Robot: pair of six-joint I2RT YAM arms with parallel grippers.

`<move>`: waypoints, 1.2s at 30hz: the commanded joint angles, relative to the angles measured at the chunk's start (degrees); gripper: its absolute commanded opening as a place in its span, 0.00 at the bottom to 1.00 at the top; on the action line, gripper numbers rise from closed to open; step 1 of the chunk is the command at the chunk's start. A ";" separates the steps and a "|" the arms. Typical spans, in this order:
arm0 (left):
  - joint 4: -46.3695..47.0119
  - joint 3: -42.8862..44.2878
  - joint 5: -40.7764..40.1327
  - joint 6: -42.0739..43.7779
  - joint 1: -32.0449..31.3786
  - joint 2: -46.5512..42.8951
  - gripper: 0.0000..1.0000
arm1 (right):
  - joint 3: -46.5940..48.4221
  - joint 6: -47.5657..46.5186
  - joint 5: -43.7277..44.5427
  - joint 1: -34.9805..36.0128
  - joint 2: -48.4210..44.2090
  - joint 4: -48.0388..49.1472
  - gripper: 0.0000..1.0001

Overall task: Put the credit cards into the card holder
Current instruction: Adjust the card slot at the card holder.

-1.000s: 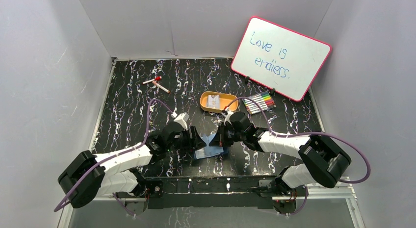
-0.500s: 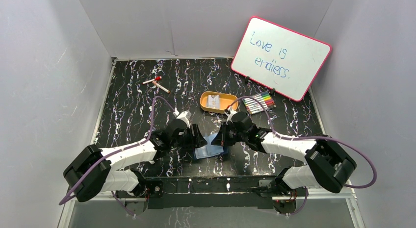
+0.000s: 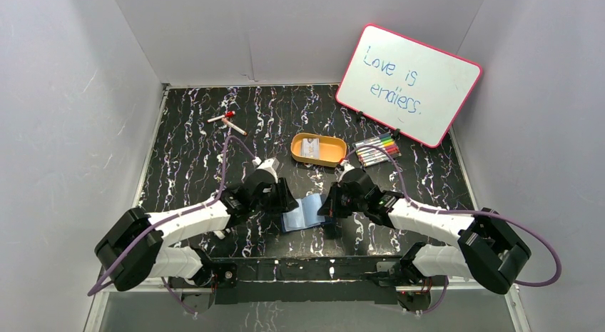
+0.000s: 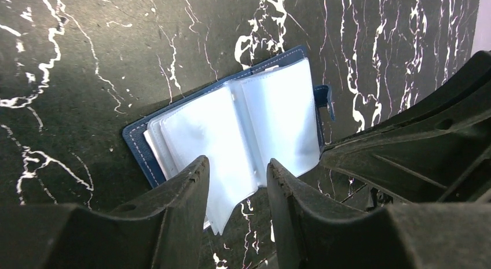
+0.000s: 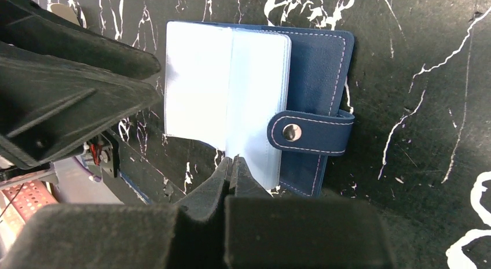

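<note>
Open and lying cover-down: card holder (image 3: 305,212), on black marble-look table (image 3: 187,168), near the front edge, btwn the two grippers. Fanned out to both sides of the spine: clear sleeves (image 4: 278,107). Folded in over the outer sleeve edge, metal button facing up: snap tab (image 5: 310,133).

L gripper (image 4: 236,170): jaws partway open, nothing held. In L wrist view, fingers (image 4: 179,199) straddling the lower edge of one sleeve page from above. Contact w/ the plastic: can't tell.

R gripper (image 5: 231,162): jaws pressed fully together. In R wrist view, tips meeting right on the near edge of a middle sleeve. Looks pinched on that single sheet, though too thin to be sure. Top cam shows both grippers just beside the holder, one per side, angled toward each other.

Not in the holder: credit cards (image 3: 309,148), pale stack lying in orange oval tray (image 3: 339,155), beyond the holder, well apart from both grippers.

Also on table: pink-framed whiteboard (image 3: 408,84) leaning at back R, reading "Love is endless."; marker pack (image 3: 377,149) just R of tray; two pens (image 3: 227,122) back L.
</note>
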 commanded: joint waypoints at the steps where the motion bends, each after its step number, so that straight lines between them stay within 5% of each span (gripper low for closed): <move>1: 1.59 2.18 3.20 1.33 -0.17 1.99 0.39 | 0.55 -0.38 0.32 -0.13 -2.22 1.02 0.00; 6: 0.83 2.33 2.33 1.45 -0.18 0.47 0.41 | 3.51 -3.35 -2.35 0.80 -2.03 1.95 0.00; 13: -8.70 1.07 -9.61 -2.40 -0.16 -9.12 0.48 | 10.81 -7.78 -0.44 6.79 4.24 0.24 0.44; 16: -14.87 -0.34 -15.59 -5.35 -0.13 -15.27 0.49 | 15.90 -9.32 3.33 10.33 9.07 -2.45 0.51; 25: -25.79 -4.40 -24.84 -10.99 -0.07 -31.15 0.52 | 29.27 -9.94 11.95 15.14 22.85 -14.28 0.56; 36: -29.15 -4.98 -26.20 -11.02 -0.09 -33.48 0.54 | 34.47 -9.39 16.12 16.01 28.75 -19.21 0.55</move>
